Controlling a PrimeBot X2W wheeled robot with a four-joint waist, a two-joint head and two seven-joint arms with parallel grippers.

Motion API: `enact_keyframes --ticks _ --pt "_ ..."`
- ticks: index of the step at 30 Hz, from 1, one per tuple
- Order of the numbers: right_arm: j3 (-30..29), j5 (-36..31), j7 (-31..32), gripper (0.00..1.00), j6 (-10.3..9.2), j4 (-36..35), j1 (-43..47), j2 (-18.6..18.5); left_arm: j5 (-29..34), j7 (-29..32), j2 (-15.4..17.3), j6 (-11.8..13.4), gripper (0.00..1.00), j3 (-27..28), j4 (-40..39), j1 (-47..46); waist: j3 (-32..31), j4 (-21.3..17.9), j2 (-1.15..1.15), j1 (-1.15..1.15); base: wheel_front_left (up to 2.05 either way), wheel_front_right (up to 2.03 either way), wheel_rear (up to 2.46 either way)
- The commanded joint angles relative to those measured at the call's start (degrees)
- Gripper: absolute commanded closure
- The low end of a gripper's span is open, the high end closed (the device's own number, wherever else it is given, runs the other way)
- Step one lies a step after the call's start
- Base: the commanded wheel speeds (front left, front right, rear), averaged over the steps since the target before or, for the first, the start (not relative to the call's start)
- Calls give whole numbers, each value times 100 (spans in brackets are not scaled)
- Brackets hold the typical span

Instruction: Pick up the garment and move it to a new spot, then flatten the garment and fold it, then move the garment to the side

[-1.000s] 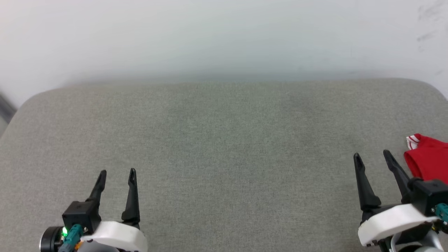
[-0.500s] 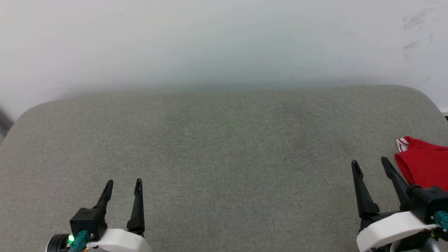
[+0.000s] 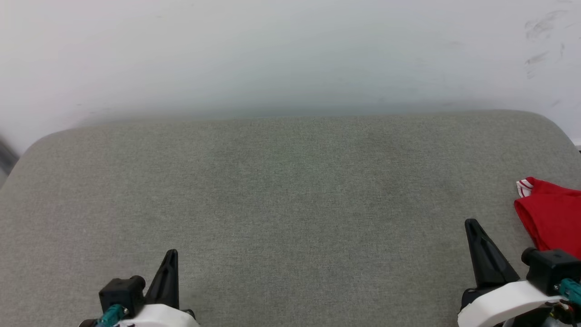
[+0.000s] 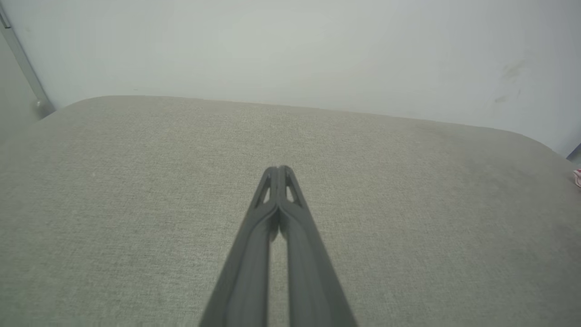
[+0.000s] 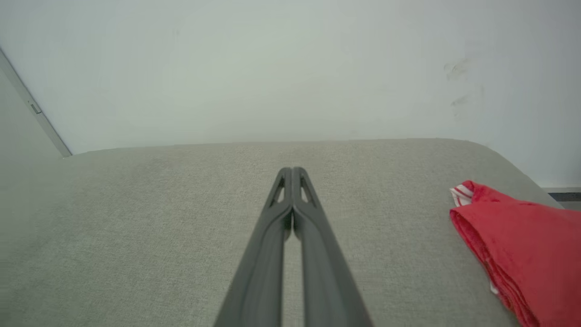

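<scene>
The garment (image 3: 551, 215), a red folded shirt with a bit of red-white striped trim, lies at the right edge of the grey cushioned surface (image 3: 290, 190); its letters and number are hidden. In the right wrist view the garment (image 5: 522, 245) sits to the right of my right gripper (image 5: 292, 170), whose fingers are pressed together with nothing between them. My right gripper (image 3: 472, 222) stands just left of the garment in the head view, apart from it. My left gripper (image 3: 171, 252) is at the lower left, and the left wrist view shows my left gripper (image 4: 278, 169) shut and empty.
A pale wall (image 3: 290, 54) rises behind the surface's far edge. The surface has rounded corners at the back left and back right. A grey metal strip (image 4: 22, 63) runs along the wall at the left.
Both grippers have gone from open to shut and have drawn back toward the bottom of the head view. The head camera shifted slightly between the earliest frame and now. The garment lies still.
</scene>
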Motion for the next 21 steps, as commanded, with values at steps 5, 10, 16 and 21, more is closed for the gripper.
enact_keyframes --ticks 5,10,16,21 --pt "3 886 -22 100 0 120 -178 -61 -570 155 -125 -252 100 363 32 -149 9 10 0 0 0 0 0" --pt "5 1461 -23 100 0 264 -262 -89 -945 269 -257 -435 100 557 131 -204 16 19 0 0 0 0 0" --pt "2 2001 -22 100 0 393 -328 -111 -1300 378 -382 -607 100 743 223 -255 23 28 0 0 0 0 0" --pt "-4 2508 -18 100 -1 514 -395 -130 -1635 484 -500 -768 100 920 306 -297 30 37 0 0 0 0 0"
